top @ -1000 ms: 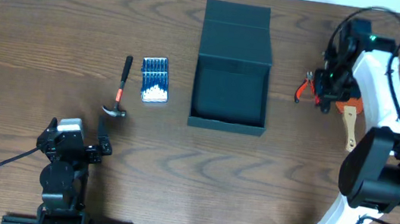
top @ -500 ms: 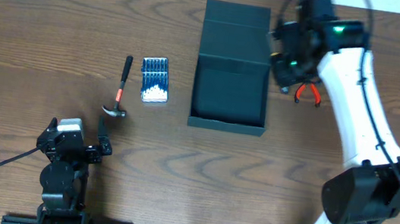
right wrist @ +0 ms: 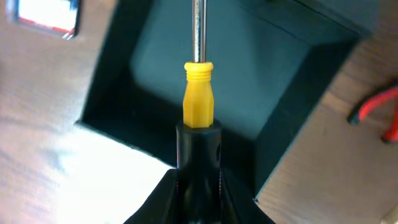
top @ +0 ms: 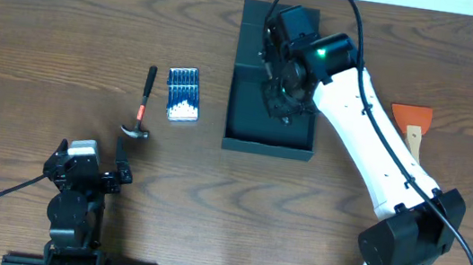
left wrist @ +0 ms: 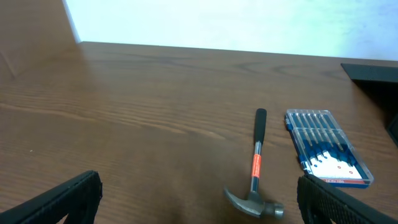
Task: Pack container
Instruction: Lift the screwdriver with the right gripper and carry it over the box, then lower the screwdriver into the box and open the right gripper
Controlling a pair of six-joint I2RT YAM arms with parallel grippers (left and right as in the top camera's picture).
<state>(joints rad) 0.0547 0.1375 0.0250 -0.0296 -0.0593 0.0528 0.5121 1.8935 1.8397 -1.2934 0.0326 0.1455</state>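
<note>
The dark teal-grey container [top: 266,147] stands open at the middle of the table, its flap lid [top: 281,29] laid back on the far side. My right gripper [top: 282,97] hovers over the container's inside and is shut on a screwdriver [right wrist: 198,99] with a yellow and black handle. Its metal shaft points over the box interior [right wrist: 280,137]. My left gripper [top: 118,172] is open and empty near the front left, with its fingers at the lower corners of the left wrist view [left wrist: 199,205].
A hammer [top: 142,107] [left wrist: 255,174] and a blue screwdriver-bit case [top: 183,94] [left wrist: 326,146] lie left of the container. An orange scraper with a wooden handle [top: 411,122] lies to its right. A red plier handle [right wrist: 379,112] shows beside the box.
My right arm has swung left from the tools at the right side of the table to above the open container. The orange scraper is uncovered. The left arm has not moved.
</note>
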